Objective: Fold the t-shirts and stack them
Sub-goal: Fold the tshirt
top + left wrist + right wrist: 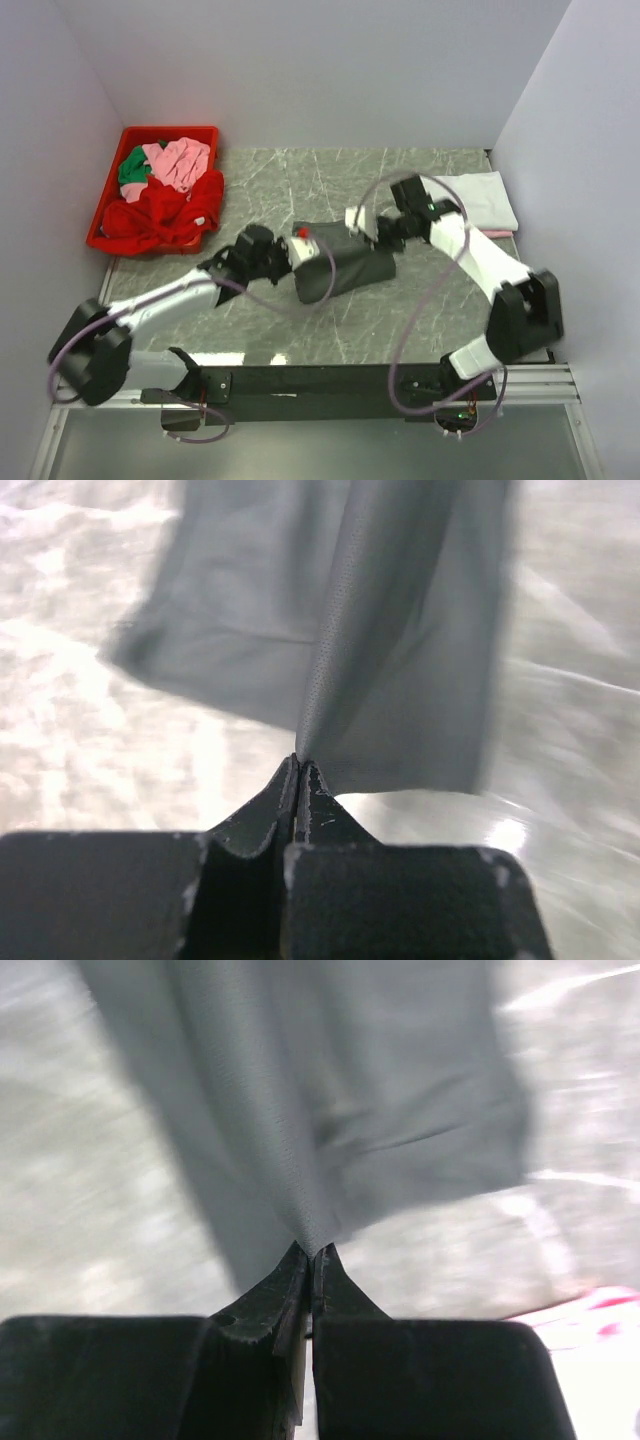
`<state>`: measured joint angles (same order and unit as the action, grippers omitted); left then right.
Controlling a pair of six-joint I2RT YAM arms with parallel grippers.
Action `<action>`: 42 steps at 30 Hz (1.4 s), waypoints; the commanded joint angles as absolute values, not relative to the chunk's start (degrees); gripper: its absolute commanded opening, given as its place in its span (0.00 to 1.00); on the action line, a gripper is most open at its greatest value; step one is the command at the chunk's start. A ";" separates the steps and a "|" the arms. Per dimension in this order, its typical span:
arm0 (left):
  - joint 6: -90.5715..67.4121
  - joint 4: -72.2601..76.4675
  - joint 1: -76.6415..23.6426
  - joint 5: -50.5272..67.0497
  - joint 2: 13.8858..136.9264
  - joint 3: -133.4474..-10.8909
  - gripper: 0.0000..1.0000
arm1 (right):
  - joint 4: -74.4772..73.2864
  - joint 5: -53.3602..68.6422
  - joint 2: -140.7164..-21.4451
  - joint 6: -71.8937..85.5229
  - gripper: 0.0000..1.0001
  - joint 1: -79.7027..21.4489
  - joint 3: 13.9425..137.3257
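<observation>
The dark grey t-shirt (338, 265) lies partly folded in the middle of the table, held at two places. My left gripper (297, 243) is shut on its left upper edge, and the cloth (330, 630) hangs from the closed tips (300, 765). At its right upper corner my right gripper (378, 232) is shut too, pinching the grey cloth (320, 1110) at the tips (310, 1252). A folded white t-shirt (482, 200) rests on a pink one (497, 233) at the right. Red (165, 215), pink (180, 162) and green (134, 166) t-shirts are heaped at the back left.
The red plastic bin (112, 190) holding the heaped shirts stands at the back left corner against the wall. White walls close the table on the left, back and right. A black rail (330, 380) runs along the near edge by the arm bases.
</observation>
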<state>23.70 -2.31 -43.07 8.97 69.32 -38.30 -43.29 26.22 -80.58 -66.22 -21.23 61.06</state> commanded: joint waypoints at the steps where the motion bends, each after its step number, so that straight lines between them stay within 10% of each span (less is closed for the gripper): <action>1: 31.11 4.65 -35.19 16.78 78.97 -45.77 0.00 | -39.03 24.97 -91.20 -60.30 0.00 -19.69 72.31; 30: 28.74 10.72 -23.91 19.87 106.87 -66.18 0.00 | -27.51 16.26 -120.06 -42.19 0.01 -19.07 98.79; 40: 22.95 7.66 -23.82 15.12 105.64 -66.79 0.01 | -21.28 10.73 -121.64 -34.03 0.42 -19.78 100.72; 42: 19.26 5.19 -23.82 10.39 106.52 -69.25 0.21 | -19.87 7.41 -121.29 -30.78 0.54 -19.78 100.46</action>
<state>24.32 7.94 -23.97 14.66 106.83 -64.93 -24.67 12.47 -121.58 -36.42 -19.51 98.00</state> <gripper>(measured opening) 0.145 0.505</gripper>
